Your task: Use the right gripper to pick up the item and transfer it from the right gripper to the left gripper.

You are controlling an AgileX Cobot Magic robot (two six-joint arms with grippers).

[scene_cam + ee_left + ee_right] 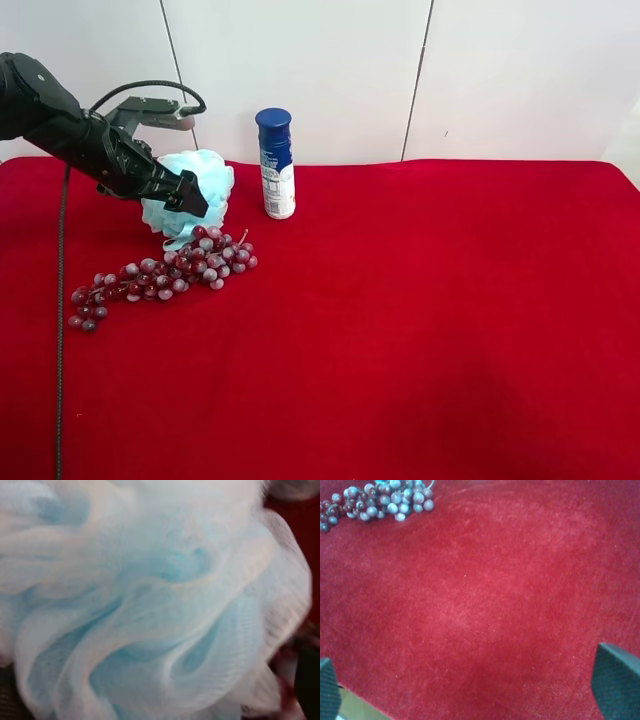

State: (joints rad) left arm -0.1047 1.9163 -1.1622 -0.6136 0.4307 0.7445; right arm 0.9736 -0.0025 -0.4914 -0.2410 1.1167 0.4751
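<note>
The pale-blue mesh pouf (205,185) sits at the back left of the red cloth, just behind the grapes. It fills the left wrist view (150,605). The arm at the exterior high view's left is the left arm. Its black gripper (190,195) reaches into the pouf's front, and its fingers (307,680) show only at the frame edges, wide apart, with the pouf between them (160,700). The right gripper (480,690) is open and empty over bare red cloth, its fingertips (617,685) at the lower corners. The right arm is out of the exterior high view.
A bunch of red-purple grapes (160,275) lies in front of the pouf and shows in the right wrist view (380,500). A blue-capped white bottle (277,165) stands upright beside the pouf. The red cloth (430,320) covers the table; a white wall stands behind.
</note>
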